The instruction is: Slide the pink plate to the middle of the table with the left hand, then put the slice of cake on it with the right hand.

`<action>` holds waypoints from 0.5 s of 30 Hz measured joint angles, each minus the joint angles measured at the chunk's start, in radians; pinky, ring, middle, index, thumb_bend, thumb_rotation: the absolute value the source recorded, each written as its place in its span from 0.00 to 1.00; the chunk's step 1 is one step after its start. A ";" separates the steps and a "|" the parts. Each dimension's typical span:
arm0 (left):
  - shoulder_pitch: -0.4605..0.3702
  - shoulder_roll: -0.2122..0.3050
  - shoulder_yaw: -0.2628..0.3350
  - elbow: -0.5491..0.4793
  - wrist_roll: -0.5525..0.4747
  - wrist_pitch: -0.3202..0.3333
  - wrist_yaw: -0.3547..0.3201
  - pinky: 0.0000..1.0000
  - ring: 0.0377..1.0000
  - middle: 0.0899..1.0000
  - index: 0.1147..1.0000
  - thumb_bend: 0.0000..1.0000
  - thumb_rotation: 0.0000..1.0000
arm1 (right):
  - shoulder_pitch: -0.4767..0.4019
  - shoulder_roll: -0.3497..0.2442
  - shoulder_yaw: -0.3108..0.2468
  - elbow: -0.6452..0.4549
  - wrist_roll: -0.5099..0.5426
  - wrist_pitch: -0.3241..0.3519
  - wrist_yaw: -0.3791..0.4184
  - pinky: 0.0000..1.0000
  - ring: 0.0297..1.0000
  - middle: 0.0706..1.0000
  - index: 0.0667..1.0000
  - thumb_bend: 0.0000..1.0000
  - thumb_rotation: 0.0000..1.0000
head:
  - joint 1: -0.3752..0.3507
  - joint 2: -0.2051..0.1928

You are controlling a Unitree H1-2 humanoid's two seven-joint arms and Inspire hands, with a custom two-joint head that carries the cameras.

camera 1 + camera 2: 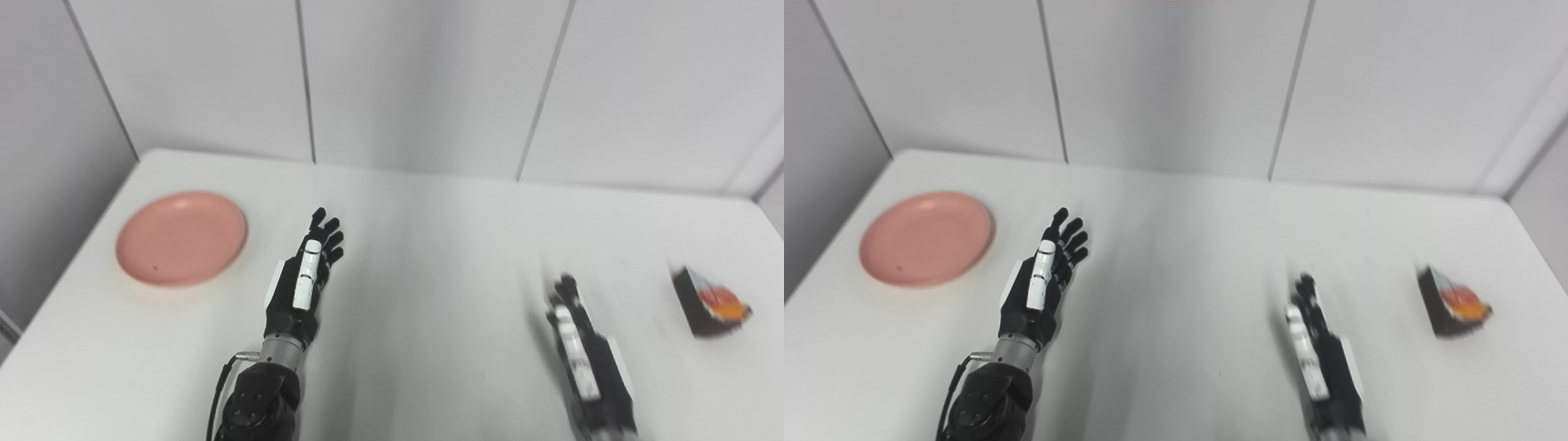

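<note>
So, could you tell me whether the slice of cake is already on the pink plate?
No, the slice of cake sits on the table at the far right, while the pink plate lies bare at the far left.

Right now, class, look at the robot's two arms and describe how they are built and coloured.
The left hand is black with white panels along one finger and at its side. Behind it sits a silver metal wrist collar, then a black forearm with a thin black cable looping beside it. The right hand is blurred, but shows the same black body with white panels.
</note>
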 measured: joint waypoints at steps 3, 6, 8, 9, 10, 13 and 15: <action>-0.051 0.029 0.023 -0.011 0.023 -0.011 0.021 0.93 0.90 0.90 0.92 0.72 1.00 | 0.005 -0.005 -0.006 -0.003 0.022 0.000 0.011 1.00 1.00 1.00 1.00 0.53 0.88 | 0.022 -0.014; -0.077 0.047 0.049 -0.030 0.045 -0.010 0.047 0.94 0.88 0.87 0.89 0.73 1.00 | 0.007 -0.011 -0.015 -0.002 0.036 -0.001 0.018 1.00 1.00 1.00 1.00 0.52 0.90 | 0.054 -0.032; -0.082 0.051 0.064 -0.029 0.060 -0.010 0.068 0.93 0.88 0.86 0.87 0.73 1.00 | 0.007 -0.016 -0.019 0.000 0.044 -0.003 0.025 1.00 1.00 1.00 1.00 0.50 0.92 | 0.066 -0.042; -0.082 0.055 0.071 -0.028 0.063 -0.010 0.076 0.93 0.88 0.85 0.87 0.74 1.00 | 0.007 -0.018 -0.021 0.003 0.050 -0.007 0.029 1.00 1.00 1.00 1.00 0.50 0.93 | 0.066 -0.042; -0.083 0.059 0.078 -0.026 0.065 -0.011 0.082 0.92 0.87 0.85 0.86 0.74 1.00 | 0.007 -0.021 -0.022 0.007 0.057 -0.011 0.033 1.00 1.00 1.00 1.00 0.49 0.93 | 0.077 -0.049; -0.094 0.073 0.101 -0.015 0.084 -0.013 0.110 0.87 0.82 0.81 0.82 0.74 1.00 | 0.006 -0.025 -0.030 0.022 0.062 -0.033 0.039 1.00 1.00 1.00 1.00 0.47 0.89 | 0.097 -0.060; -0.108 0.084 0.123 -0.008 0.103 -0.013 0.134 0.82 0.78 0.77 0.78 0.72 1.00 | 0.006 -0.018 -0.036 0.024 0.058 -0.038 0.029 1.00 1.00 1.00 1.00 0.45 0.88 | 0.097 -0.060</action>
